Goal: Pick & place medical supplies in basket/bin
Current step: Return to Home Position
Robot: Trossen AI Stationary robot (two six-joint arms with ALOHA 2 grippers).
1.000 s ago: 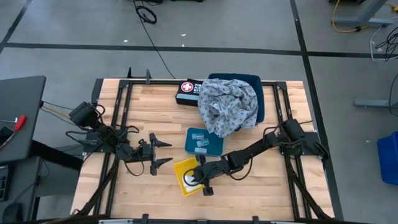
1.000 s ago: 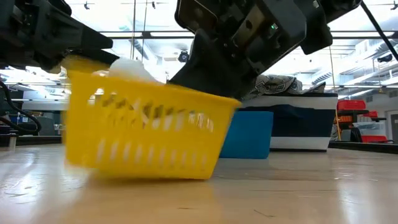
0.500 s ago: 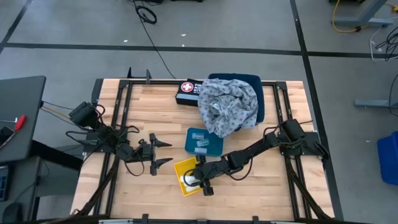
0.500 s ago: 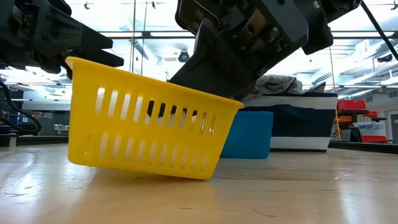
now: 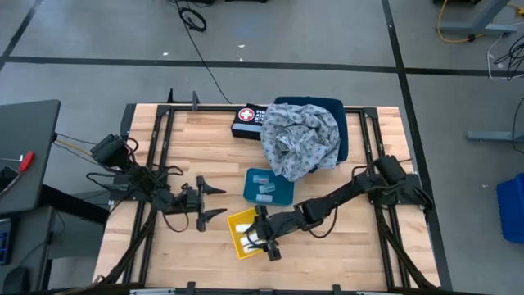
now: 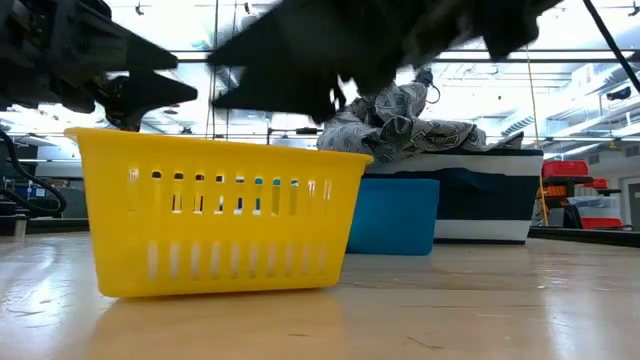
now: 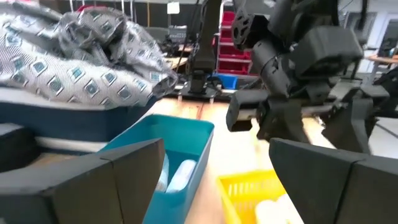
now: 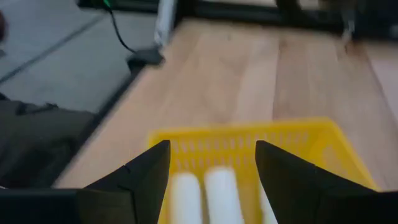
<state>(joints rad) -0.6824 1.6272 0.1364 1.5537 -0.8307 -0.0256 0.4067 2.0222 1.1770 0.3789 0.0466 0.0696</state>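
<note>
A yellow slotted basket stands flat on its base on the table near the front edge. At least two white rolls lie in it. My right gripper hangs open just above the basket, a finger on either side of the rolls and touching nothing. My left gripper waits open to the basket's left, pointing level. A small teal bin behind the basket holds more white rolls. A grey patterned cloth lies heaped in and over a large dark-blue bin.
A black first-aid case lies at the far edge beside the large bin. Black frame rails run along the table's left and right sides. Bare wood lies to the right of the yellow basket and at the far left.
My right gripper has opened and risen off the yellow basket. A white roll, first seen at the basket's rim, has dropped inside. The basket stood tipped, one side raised; it has settled flat on the table.
</note>
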